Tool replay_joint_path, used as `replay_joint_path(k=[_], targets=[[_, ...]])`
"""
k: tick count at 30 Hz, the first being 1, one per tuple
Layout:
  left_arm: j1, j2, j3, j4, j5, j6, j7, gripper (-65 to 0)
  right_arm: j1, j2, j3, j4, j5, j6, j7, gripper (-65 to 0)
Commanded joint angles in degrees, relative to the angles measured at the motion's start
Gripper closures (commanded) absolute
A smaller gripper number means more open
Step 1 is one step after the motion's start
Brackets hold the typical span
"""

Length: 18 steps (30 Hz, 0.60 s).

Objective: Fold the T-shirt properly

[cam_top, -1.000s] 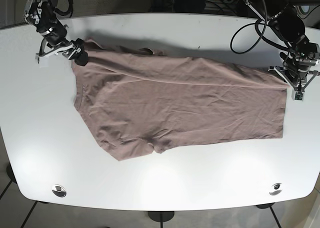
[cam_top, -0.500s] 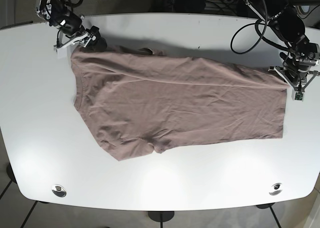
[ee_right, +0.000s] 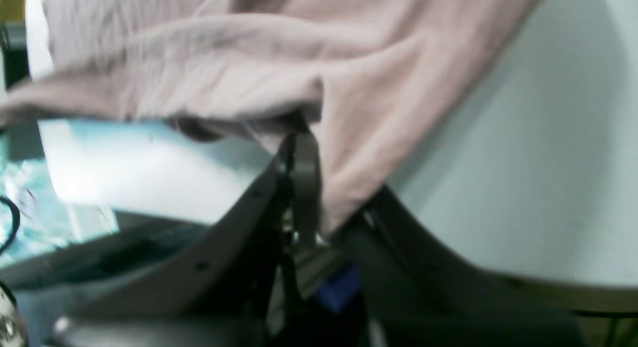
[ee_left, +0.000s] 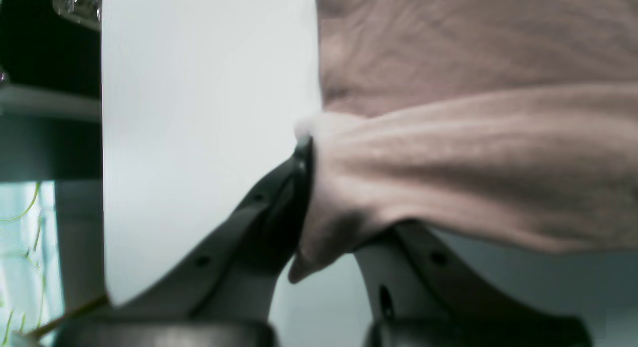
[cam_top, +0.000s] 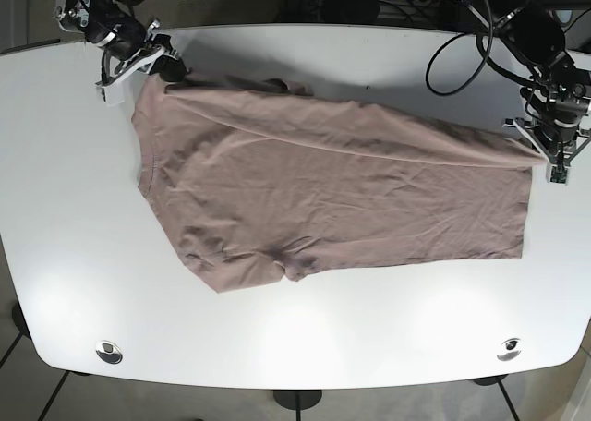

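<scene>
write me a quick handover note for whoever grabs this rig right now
Left hand: shut on the T-shirt, holding its far hem corner.
Right hand: shut on the T-shirt's far shoulder edge.
Shirt lies spread across the white table, its far long edge lifted between both hands.
Done: both far corners gripped and raised.
Left: bring that edge over toward the near side to make the fold, release, then finish folding.

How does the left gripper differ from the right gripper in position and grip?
The left gripper holds the dusty-pink cotton T-shirt at its hem corner, raised above the white table. The right gripper holds the shoulder end, nearer the far edge. Both are shut on fabric.
</scene>
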Motion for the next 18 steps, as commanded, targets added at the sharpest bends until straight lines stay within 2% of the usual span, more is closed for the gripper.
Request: replay_joint_path(k=[1, 3, 5, 7, 9, 11, 13, 14, 18], targets=[[-0.53, -1.05, -0.41, 2.96, -0.46, 0.38, -1.22, 0.0, -2.10, 1.47, 3.19, 1.24, 4.43, 1.00, -1.07, -1.9], [1.49, -0.88, -2.78, 4.19, -0.46, 0.38, -1.22, 0.0, -3.94, 3.50, 7.76, 1.15, 11.91, 3.63, -2.83, -1.9], [1.67, -0.79, -4.28, 4.19, -0.46, 0.38, -1.22, 0.0, -4.29, 5.34, 11.89, 1.15, 20.26, 3.90, -4.67, -1.9], [1.58, -0.70, -4.98, 4.19, -0.46, 0.38, -1.22, 0.0, -3.59, 6.31, 14.53, 1.15, 24.30, 3.81, -6.26, -1.7], [0.79, -0.70, -4.72, 3.84, -0.55, 0.38, -1.22, 0.0, -1.31, 6.40, 14.35, 0.97, 23.77, 3.81, -6.34, -1.7], [-2.11, -0.70, -4.72, 3.13, -0.46, 0.38, -1.22, 0.0, 1.60, 6.05, 13.74, 0.45, 20.35, 3.20, -6.43, -1.7], [-4.40, -0.88, -4.72, -0.03, -0.46, 0.38, -1.22, 0.0, 5.38, 5.78, 10.66, -0.87, 15.86, 2.76, -6.70, -1.7], [-6.15, -1.05, -4.72, -2.67, -0.46, 0.38, -1.40, 0.0, 7.40, 4.99, 9.08, -2.28, 13.14, 2.76, -6.70, -1.7], [-10.73, -3.08, -4.36, -10.23, -0.20, 0.38, -1.49, 0.0, 12.06, 2.53, 7.93, -6.59, 7.60, 3.11, -6.70, -1.7]])
